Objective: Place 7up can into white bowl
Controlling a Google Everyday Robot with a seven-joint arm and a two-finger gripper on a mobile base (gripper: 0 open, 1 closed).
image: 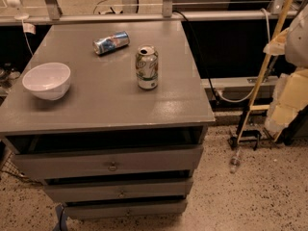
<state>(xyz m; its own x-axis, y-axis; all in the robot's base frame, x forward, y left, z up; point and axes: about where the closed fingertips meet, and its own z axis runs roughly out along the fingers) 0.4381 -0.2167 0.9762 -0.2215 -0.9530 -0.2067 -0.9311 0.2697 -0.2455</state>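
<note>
The 7up can [147, 67] stands upright near the middle of the grey cabinet top [106, 105], its silver top opened. The white bowl [46, 80] sits upright near the left edge, well left of the can. My gripper [287, 100] is a pale shape at the right edge of the camera view, off the cabinet, far right of the can and holding nothing I can see.
A blue and silver can [111, 42] lies on its side behind the 7up can. The cabinet has three drawers [113, 165] below. A wooden pole [267, 61] leans at the right. A small bottle [234, 160] lies on the speckled floor.
</note>
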